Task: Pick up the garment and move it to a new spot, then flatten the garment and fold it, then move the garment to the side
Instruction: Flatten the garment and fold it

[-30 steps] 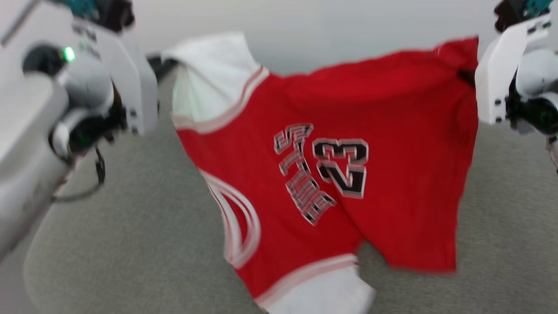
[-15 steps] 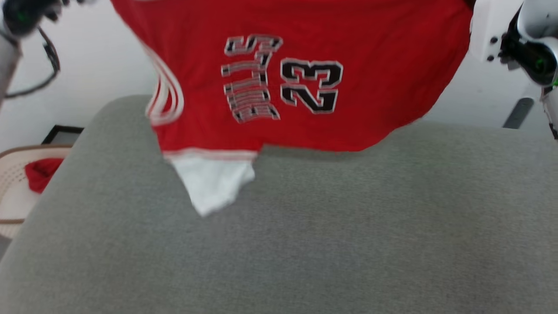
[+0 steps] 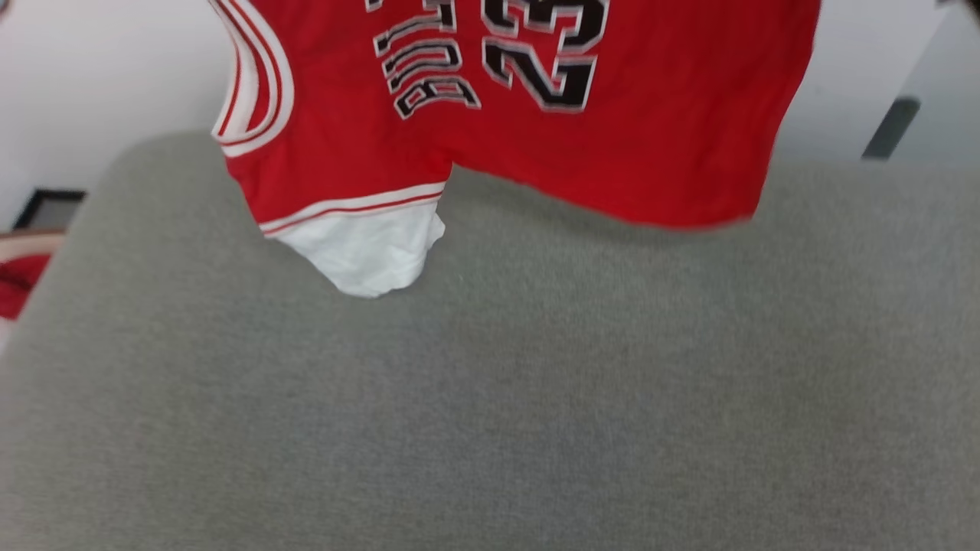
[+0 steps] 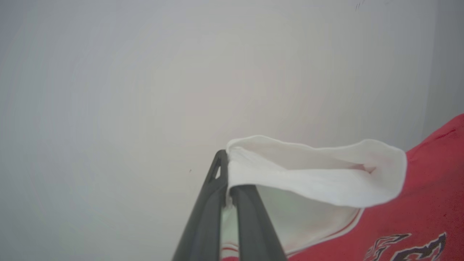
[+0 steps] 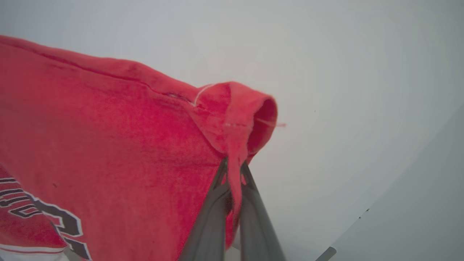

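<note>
- Left hand point(image 4: 227, 181): both dark fingers pressed together, clamped on the edge of a white sleeve point(image 4: 315, 174) of the garment point(image 4: 427, 217). The cuff folds over the fingertips and opens out to that view's right, with the red body beyond it.
- Right hand point(image 5: 233, 174): fingers together, pinching a bunched red corner of the garment point(image 5: 108, 145). The cloth puffs into a small loop just above the tips. The body falls away to that view's left, against a pale wall point(image 5: 344, 72).
- Garment, head view point(image 3: 628, 153): hangs spread as a sheet below the two grips and runs off the top edge. The black lettering and "23" are turned on their side, and the striped neck trim is at the left.
- Lower sleeve point(image 3: 367, 252): white, the lowest part of the garment, dangling at lower left under a red-white striped band.
- Change since half a second ago: the garment sits higher in the head view, and its lettering is now cut by the top edge. The bench edge and the basket have shifted too, so the camera itself has moved.
- A second ago the cloth filled the middle of the view, with an arm at each upper corner.
- Bench point(image 3: 536, 398): grey fabric top, below and in front of the hanging garment, with a shadow under the red hem. Cannot tell whether the sleeve tip touches it.
- Far left edge: pale basket point(image 3: 23, 243) with a red cloth point(image 3: 15, 287) in it, well apart from the garment.
</note>
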